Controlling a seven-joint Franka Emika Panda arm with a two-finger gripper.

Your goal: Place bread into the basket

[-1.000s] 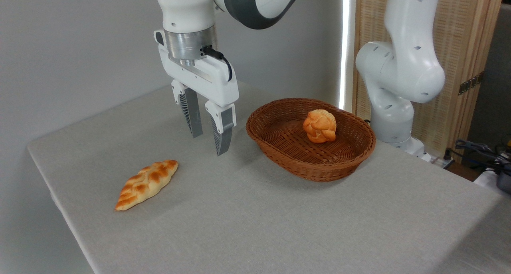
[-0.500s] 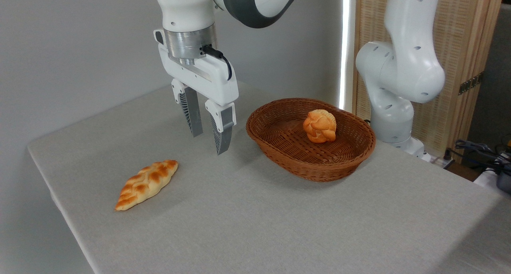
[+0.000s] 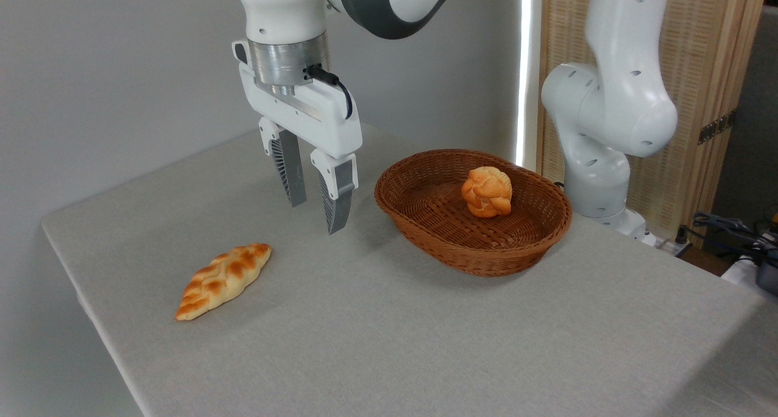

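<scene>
So the braided loaf (image 3: 223, 281) is lying flat on the grey worktop (image 3: 425, 344), out near the front-left corner, well apart from the wicker basket (image 3: 419, 237) on the right. The gripper (image 3: 314, 213) hangs in the air between the two, above and behind the loaf, not touching anything. Its jaws are apart with nothing between them, and the gap looks fully open to me.

My guess on handling: the loaf looks light and probably a bit squashy or foamy, and the surface looks a little glossy, so it might be slick. It's long with pointed ends, so grabbing a tip seems like a bad idea, since it'd likely swing or slip out. I'd go across the fat middle, jaws turned to straddle the short width, which means rotating to match its diagonal lie. A gentle squeeze should be plenty. The ridges of the braid might give the fingers something to bite on.

Count: one braided loaf on the worktop, one round knotted roll (image 3: 487, 191) already sitting inside the basket toward its far side, one basket, two arms. Plenty of bare basket floor left for the loaf in front of the roll.
</scene>
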